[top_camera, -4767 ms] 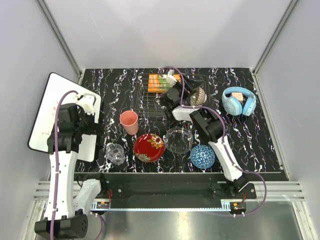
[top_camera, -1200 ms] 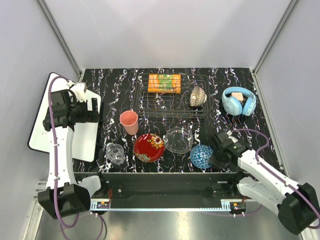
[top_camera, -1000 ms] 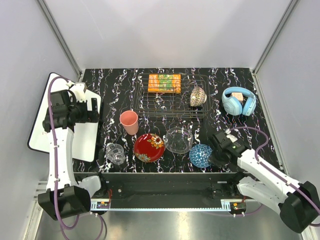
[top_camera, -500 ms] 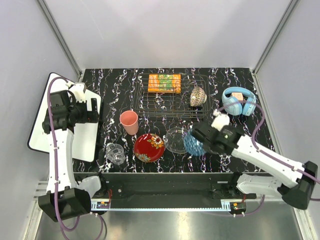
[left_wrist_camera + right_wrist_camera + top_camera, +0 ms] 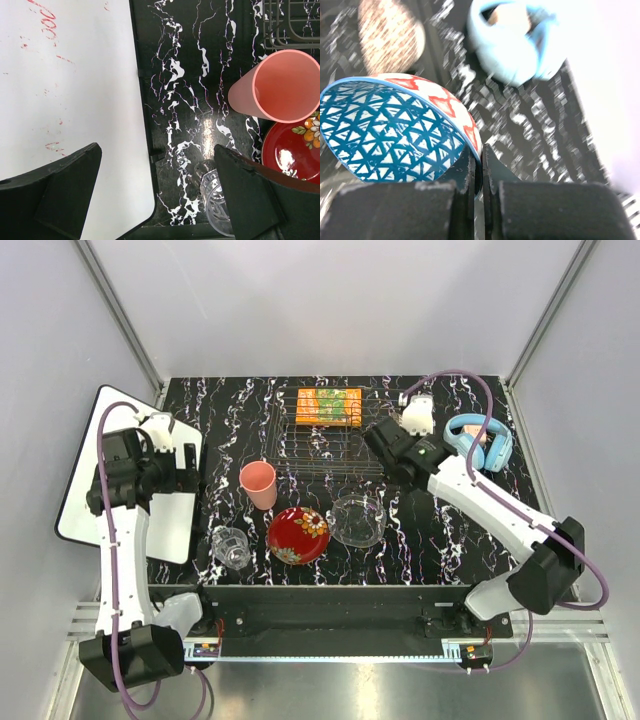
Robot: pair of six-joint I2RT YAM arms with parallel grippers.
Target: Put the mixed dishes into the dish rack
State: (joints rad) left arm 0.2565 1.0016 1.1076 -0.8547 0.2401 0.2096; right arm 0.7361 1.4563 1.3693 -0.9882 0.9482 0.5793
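My right gripper (image 5: 479, 167) is shut on the rim of the blue patterned bowl (image 5: 395, 132), held tilted in the air near the small beige patterned bowl (image 5: 390, 40). Seen from above, that gripper (image 5: 383, 445) hangs over the right end of the dish rack (image 5: 300, 450) and hides both bowls. On the table stand the pink cup (image 5: 258, 483), small clear glass cup (image 5: 230, 546), red floral bowl (image 5: 297, 535) and clear bowl (image 5: 358, 519). My left gripper (image 5: 155, 195) is open above the table beside the glass cup (image 5: 220, 205) and pink cup (image 5: 280, 87), holding nothing.
An orange-green box (image 5: 329, 406) lies at the rack's back edge. Light-blue headphones (image 5: 480, 445) sit right of the rack, close to my right arm. A flat white board (image 5: 100, 470) lies at the table's left edge, under my left arm.
My right gripper has lifted the blue bowl off the front right of the table and carried it back to the rack's right end. The left arm has barely moved.
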